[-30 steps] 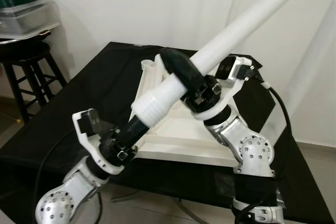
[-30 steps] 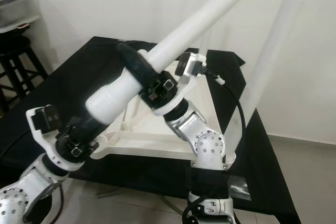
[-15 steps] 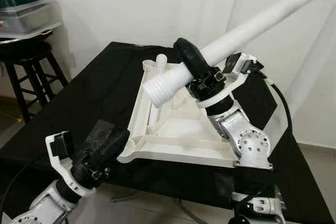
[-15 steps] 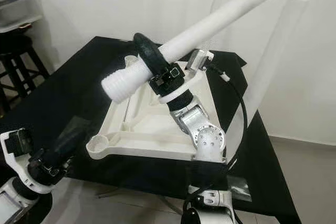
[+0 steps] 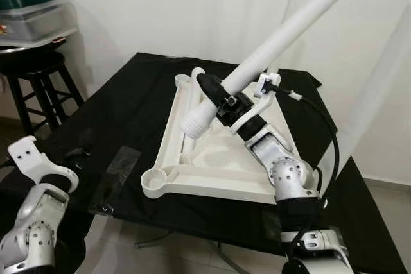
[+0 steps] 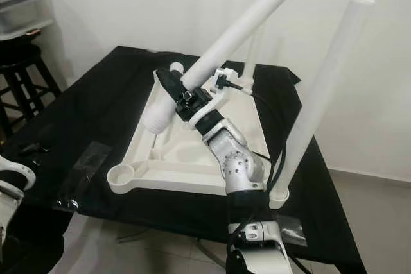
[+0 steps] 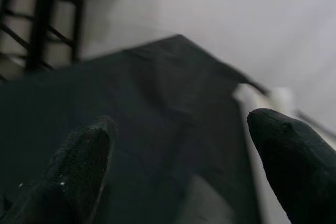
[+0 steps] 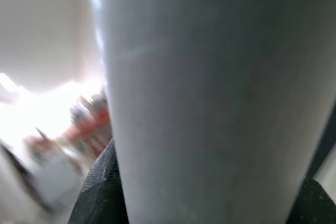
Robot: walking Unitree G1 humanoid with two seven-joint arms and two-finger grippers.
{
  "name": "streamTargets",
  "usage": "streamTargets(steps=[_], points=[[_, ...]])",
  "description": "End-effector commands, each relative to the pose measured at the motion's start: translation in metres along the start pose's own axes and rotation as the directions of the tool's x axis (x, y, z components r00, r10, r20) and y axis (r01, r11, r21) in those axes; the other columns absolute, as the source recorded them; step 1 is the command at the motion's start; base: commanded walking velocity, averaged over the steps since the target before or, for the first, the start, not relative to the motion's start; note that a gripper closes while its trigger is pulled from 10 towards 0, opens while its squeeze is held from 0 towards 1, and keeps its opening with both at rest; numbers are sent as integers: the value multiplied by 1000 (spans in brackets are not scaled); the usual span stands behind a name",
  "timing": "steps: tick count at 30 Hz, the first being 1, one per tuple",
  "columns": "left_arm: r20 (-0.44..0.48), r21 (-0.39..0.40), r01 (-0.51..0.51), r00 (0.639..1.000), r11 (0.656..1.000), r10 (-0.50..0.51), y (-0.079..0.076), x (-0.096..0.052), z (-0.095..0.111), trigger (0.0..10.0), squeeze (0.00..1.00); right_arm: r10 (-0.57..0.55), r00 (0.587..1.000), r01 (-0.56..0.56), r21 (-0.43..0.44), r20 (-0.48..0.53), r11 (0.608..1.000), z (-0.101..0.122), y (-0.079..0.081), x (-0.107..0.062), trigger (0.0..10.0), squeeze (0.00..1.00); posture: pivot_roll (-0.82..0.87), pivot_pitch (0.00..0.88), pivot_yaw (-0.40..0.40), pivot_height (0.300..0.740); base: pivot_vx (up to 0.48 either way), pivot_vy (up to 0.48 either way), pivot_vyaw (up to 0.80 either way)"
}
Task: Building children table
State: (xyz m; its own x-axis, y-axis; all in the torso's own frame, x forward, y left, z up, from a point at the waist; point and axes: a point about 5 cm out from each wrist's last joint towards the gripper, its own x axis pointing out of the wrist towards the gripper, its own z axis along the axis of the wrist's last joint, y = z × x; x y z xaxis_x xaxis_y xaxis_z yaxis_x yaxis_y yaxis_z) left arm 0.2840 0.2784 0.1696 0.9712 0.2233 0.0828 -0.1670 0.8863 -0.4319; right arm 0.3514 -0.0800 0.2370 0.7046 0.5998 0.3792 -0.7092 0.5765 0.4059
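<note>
Black cloth-covered table [image 5: 128,104], well lit, carrying the job. Upside-down white plastic rectangular child's tabletop [image 5: 212,174] lying flat on it, with round leg sockets at its corners. One long white plastic tube leg [image 6: 321,94] already standing upright in the near-right corner socket. Second long white plastic tube leg [image 5: 282,36] held slantwise above the tabletop, ribbed threaded end [image 5: 196,123] low and hovering near the far-left corner socket [image 5: 196,74], not yet seated.

Right gripper [image 5: 215,91] clamped around that leg just above the threads, black fingers wrapped on both sides. Left gripper [image 7: 178,166] drawn off to the near-left edge of the table, fingers spread apart with nothing between them.

Step in hand, by the look of it: fitting the second leg. Next move likely calls for tipping the tube upright, centring the threaded end over the socket, then pressing or twisting down.

Dark wooden stool [image 5: 38,88] with a green-lidded clear container [image 5: 32,11] to the far left, well apart. Clear tape strip [image 5: 119,171] on the cloth beside the tabletop. Standing leg near the right arm: a likely snag when swinging.
</note>
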Motion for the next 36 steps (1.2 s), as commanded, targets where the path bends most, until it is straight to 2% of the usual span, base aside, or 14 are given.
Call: streamTargets(steps=[1, 3, 4, 6, 10, 14, 18, 21, 27, 32, 34, 36], points=[[18, 101, -8, 1000, 995, 6, -6, 3, 4, 10000, 0, -11, 1000, 9, -86, -22, 996, -2, 0, 3, 10000, 0, 3, 0, -71, 740, 0, 0, 0], [15, 231, 31, 999, 972, -36, -21, 6, 0, 10000, 0, -46, 995, 26, -220, -85, 975, -12, -4, 1, 10000, 0, 4, 0, -71, 740, 0, 0, 0], [11, 262, 54, 998, 964, -58, -27, 7, -3, 10000, 0, -58, 993, 29, -260, -104, 965, -16, -6, 0, 10000, 0, 4, 0, -71, 740, 0, 0, 0], [-9, 322, 83, 996, 943, -84, -36, 8, -9, 10000, 0, -69, 991, 35, -277, -115, 960, -19, -7, 0, 10000, 0, 4, 0, -70, 740, 0, 0, 0], [-50, 383, 123, 992, 916, -112, -48, 9, -20, 10000, 0, -84, 990, 47, -296, -112, 954, -21, -9, -1, 10000, 0, 4, 0, -65, 740, 0, 360, 0], [-56, 390, 132, 991, 911, -120, -50, 10, -23, 10000, 0, -89, 990, 52, -306, -110, 951, -21, -9, -2, 10000, 0, 4, 0, -65, 740, 0, 480, 0], [-85, 421, 216, 976, 881, -199, -74, 10, -35, 10000, 0, -139, 984, 92, -358, -109, 929, -24, -19, -10, 10000, 0, 19, 0, -70, 740, 0, 480, 0], [-103, 433, 245, 970, 868, -222, -80, 7, -42, 10000, 0, -146, 983, 96, -372, -110, 923, -27, -21, -13, 10000, 0, 19, 0, -70, 740, 0, 480, 0], [-127, 437, 279, 960, 855, -248, -85, 2, -51, 10000, 0, -152, 982, 97, -389, -113, 916, -29, -21, -16, 10000, 0, 17, 0, -68, 740, 0, 480, 0], [-172, 457, 342, 940, 821, -295, -91, -6, -64, 10000, 0, -154, 979, 90, -396, -132, 914, -31, -23, -21, 10000, 0, 16, 0, -67, 740, 0, 0, 0], [-199, 473, 363, 931, 803, -304, -89, -11, -73, 10000, 0, -113, 982, 45, -386, -154, 921, -32, -20, -23, 10000, 0, 14, 0, -66, 740, 0, 0, -400], [-199, 473, 363, 931, 803, -304, -89, -11, -73, 10000, 0, -113, 982, 45, -386, -154, 921, -32, -20, -23, 10000, 0, 14, 0, -66, 740, 0, 0, -800]])
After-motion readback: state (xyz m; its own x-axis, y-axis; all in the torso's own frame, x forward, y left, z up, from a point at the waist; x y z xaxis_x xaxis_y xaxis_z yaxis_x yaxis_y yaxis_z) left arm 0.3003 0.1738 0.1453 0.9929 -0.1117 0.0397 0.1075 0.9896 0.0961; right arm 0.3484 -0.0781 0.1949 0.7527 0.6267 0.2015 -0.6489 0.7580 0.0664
